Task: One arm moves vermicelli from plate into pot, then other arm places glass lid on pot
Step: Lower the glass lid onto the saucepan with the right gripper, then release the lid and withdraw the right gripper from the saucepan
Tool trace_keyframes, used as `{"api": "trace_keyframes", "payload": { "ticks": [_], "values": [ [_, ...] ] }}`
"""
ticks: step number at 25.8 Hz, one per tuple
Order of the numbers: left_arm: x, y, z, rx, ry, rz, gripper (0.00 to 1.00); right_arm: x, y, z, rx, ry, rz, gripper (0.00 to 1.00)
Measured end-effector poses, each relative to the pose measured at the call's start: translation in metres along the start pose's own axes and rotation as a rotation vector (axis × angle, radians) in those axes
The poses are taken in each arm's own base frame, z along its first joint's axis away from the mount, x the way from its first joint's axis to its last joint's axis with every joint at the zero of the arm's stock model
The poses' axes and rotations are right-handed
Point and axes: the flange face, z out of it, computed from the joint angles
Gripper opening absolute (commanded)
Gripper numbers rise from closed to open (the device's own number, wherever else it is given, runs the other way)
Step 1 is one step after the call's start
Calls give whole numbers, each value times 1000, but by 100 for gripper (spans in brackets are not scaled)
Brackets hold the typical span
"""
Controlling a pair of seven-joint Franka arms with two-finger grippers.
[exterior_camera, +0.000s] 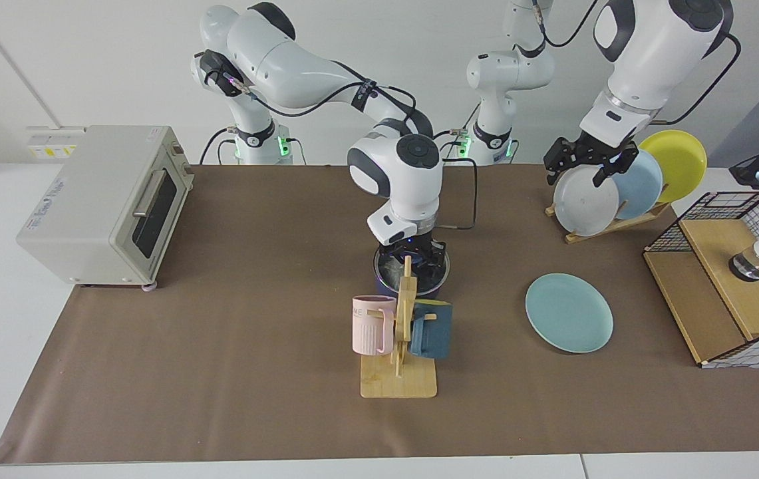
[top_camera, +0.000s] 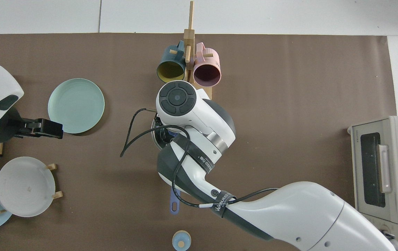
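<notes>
Lid on pot, right gripper over it

Pot (exterior_camera: 389, 279) sits mid-table, just behind the mug rack (exterior_camera: 400, 346), w/ glass lid (exterior_camera: 386, 269) lying on its rim. Pot's long handle (top_camera: 174, 204) pokes out from under the arm in top view, pointing away from the rack. Right gripper (exterior_camera: 412, 256) is down at the lid centre; rack post and wrist block your sight of the fingers, so can't tell if it grips the knob or has let go. Top view is no help, arm covers it.

Vermicelli not visible to you: lid glare and gripper hide the pot's inside. Teal plate (exterior_camera: 569, 313) lies bare on the mat, well apart from pot.

Left gripper (exterior_camera: 585, 163) waits up high by the dish rack (exterior_camera: 608, 223), in front of the grey-white plate (exterior_camera: 582, 199), fingers spread, holding nothing.
</notes>
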Motion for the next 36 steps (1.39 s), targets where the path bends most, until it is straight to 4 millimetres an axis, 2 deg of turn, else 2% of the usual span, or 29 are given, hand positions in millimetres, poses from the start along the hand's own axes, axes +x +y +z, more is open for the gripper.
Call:
{"api": "trace_keyframes", "payload": {
  "ticks": [17,18,19,20,31,36],
  "values": [
    [0,0,0,0,1,0,100,-2,3,1,-51,-13,-4,0],
    [0,0,0,0,1,0,100,-2,3,1,-53,-14,-4,6],
    [0,0,0,0,1,0,100,-2,3,1,-54,-15,-3,45],
    [0,0,0,0,1,0,100,-2,3,1,-55,-15,-3,99],
    [0,0,0,0,1,0,100,0,6,5,-79,-30,2,100],
    [0,0,0,0,1,0,100,-2,4,-13,-90,-43,2,100]
  ]
}}
